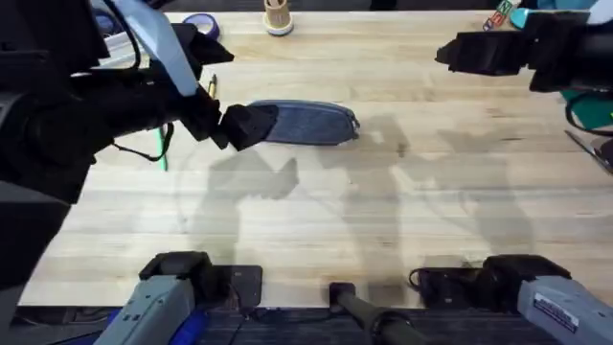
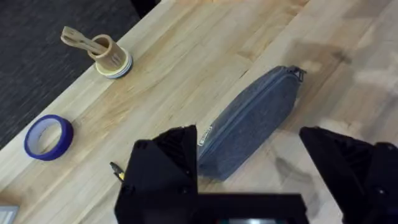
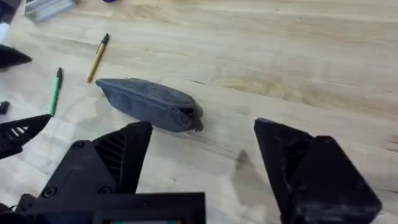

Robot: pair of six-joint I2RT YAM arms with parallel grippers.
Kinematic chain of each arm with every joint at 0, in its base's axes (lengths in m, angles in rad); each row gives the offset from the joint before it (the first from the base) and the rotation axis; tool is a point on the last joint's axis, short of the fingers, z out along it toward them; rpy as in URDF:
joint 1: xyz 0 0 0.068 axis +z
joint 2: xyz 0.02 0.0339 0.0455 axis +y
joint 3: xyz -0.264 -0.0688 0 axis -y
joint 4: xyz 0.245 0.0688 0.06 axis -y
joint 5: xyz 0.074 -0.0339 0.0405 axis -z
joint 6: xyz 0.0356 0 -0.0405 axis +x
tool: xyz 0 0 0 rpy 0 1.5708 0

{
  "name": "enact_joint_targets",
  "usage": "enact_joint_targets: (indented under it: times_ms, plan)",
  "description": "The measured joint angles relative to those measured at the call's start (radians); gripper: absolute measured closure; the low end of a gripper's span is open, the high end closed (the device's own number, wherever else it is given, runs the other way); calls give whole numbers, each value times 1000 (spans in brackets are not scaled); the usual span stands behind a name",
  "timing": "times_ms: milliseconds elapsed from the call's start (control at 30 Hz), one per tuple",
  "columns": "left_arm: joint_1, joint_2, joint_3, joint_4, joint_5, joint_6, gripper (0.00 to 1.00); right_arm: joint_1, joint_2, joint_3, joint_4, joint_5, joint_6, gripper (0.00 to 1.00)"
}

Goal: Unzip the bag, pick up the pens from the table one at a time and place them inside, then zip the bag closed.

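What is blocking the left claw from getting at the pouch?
Nothing visible. The left gripper is open well above the near end of the pouch, with bare table around it. The yellow pen and green pen lie off to the side.

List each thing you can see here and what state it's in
bag: zipped shut, lying flat on the table
yellow pen: on the table, outside the bag
green pen: on the table, outside the bag
left gripper: open, empty
right gripper: open, empty
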Motion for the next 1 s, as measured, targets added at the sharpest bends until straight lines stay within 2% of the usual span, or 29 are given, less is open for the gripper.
enact_joint_targets:
  times_ms: [200,333,567,667,767,1000]
  plan:
    - [10,0,0,-8,-2,44,9,0,0,0,-4,0,19,6]
    - [63,25,4,-11,39,92,8,0,0,0,-6,0,22,5]
    - [224,156,5,-11,258,231,8,0,0,0,-4,0,22,5]
    - [276,209,5,-11,350,298,8,0,0,0,-3,0,22,5]
    - [305,247,5,-11,426,367,8,0,0,0,-3,0,26,5]
    - [339,324,5,-11,517,476,8,0,0,0,-3,0,26,5]
